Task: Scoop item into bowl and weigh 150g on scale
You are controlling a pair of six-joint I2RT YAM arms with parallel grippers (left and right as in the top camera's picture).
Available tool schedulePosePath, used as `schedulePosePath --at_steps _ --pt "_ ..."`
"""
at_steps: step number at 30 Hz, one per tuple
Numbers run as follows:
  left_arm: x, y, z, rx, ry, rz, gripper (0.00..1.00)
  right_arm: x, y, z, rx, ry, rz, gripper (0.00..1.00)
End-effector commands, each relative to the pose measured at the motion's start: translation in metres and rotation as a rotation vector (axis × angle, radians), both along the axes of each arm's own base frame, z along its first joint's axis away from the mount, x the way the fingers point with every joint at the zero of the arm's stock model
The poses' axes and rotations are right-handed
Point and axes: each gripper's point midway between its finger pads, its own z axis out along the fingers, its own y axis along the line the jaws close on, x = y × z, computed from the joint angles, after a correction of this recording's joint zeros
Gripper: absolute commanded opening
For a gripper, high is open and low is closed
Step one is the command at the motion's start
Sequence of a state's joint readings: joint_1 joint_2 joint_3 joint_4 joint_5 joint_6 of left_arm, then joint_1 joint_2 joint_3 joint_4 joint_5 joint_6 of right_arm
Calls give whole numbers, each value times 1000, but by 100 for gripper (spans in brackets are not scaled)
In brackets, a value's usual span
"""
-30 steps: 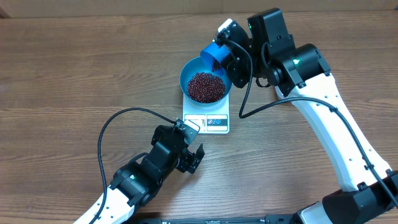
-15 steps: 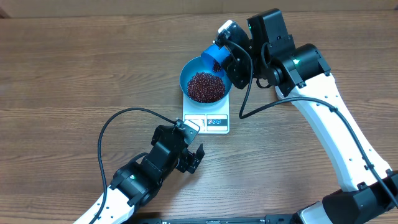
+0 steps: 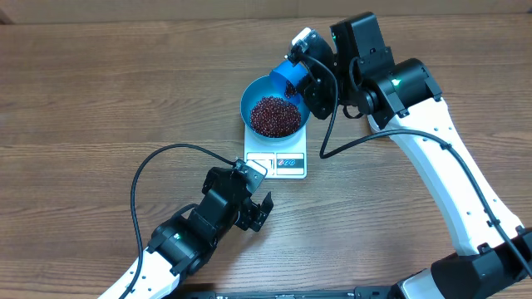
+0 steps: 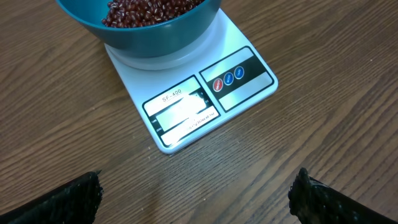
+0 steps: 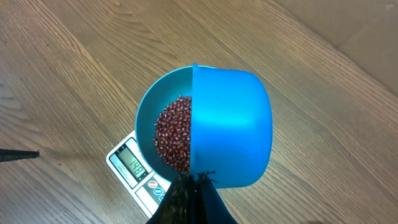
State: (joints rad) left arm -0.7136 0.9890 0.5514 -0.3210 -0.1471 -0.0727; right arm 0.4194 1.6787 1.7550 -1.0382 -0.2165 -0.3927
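The blue bowl (image 3: pixel 253 98) stands on the white scale (image 3: pixel 277 164), holding a heap of dark red beans (image 3: pixel 274 116). My right gripper (image 3: pixel 299 73) is shut on the handle of a bright blue scoop (image 3: pixel 285 72), which is tipped on its side over the bowl's far right rim. From the right wrist, the scoop (image 5: pixel 230 130) covers the right half of the bowl (image 5: pixel 148 121) and its beans (image 5: pixel 174 134). The scale's display (image 5: pixel 135 164) reads 148. My left gripper (image 3: pixel 253 209) hangs open over bare table in front of the scale (image 4: pixel 205 99), nothing between its fingertips (image 4: pixel 74 199).
A black cable (image 3: pixel 158 162) loops over the wooden table (image 3: pixel 100 91) left of my left arm. My right arm (image 3: pixel 432 158) runs along the right side. A cardboard edge (image 5: pixel 367 31) lies beyond the bowl.
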Motion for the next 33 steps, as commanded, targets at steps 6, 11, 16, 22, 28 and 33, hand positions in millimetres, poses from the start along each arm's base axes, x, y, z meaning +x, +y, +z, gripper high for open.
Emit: schedulePosePath --at_steps 6,11,16,22,28,33 --pt "0 0 -1 1 1 7 99 1 0 26 26 -67 -5 4" --pt "0 0 -1 1 1 7 99 2 0 26 27 -69 -5 4" --pt "0 0 -1 1 1 7 100 2 0 26 27 -68 -5 4" --pt "0 0 -1 1 1 7 99 2 0 26 27 -68 -6 4" --pt "0 0 -1 0 1 7 100 1 0 25 26 -65 -5 4" --pt "0 0 -1 1 1 7 100 -1 -1 23 20 -53 -5 4"
